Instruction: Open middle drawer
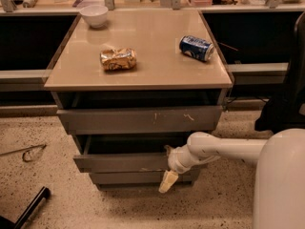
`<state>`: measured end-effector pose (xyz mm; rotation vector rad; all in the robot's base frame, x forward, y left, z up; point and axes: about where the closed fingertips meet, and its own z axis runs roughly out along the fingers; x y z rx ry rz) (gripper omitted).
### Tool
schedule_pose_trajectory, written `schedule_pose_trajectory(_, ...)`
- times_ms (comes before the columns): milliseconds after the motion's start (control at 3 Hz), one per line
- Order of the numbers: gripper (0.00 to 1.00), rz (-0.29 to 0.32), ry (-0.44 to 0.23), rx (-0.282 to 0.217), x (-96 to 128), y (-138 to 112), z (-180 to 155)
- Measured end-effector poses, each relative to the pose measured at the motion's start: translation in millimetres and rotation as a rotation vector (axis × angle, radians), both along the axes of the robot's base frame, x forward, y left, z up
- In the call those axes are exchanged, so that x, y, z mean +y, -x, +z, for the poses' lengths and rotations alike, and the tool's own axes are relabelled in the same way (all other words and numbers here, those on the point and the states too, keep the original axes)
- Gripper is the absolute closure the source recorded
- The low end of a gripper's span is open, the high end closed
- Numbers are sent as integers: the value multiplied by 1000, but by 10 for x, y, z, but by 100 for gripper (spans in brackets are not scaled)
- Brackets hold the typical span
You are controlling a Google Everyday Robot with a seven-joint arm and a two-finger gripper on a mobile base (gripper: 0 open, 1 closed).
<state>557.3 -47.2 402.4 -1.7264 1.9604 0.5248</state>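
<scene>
The middle drawer (119, 162) is a wide shallow grey front in the grey cabinet. It stands pulled out a little toward me, with a dark gap showing above its front. The larger top drawer front (138, 120) with white scratches is above it, and the narrow bottom front (133, 177) is below. My gripper (169, 168) is at the right part of the middle drawer's front, on the end of my white arm (224, 149), which reaches in from the right.
On the beige cabinet top (157, 75) lie a white bowl (94, 15), a crumpled snack bag (118, 59) and a blue can (196, 48). A black bar (28, 209) and a wire loop (28, 152) lie on the speckled floor at left. My white body (281, 180) fills the lower right.
</scene>
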Motion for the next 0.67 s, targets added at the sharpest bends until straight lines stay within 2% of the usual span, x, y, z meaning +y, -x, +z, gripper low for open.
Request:
schedule_pose_trajectory(333,0,0,0,0,0,0,21)
schedule_pose_trajectory(667,0,-19,21,45,-26,275,42)
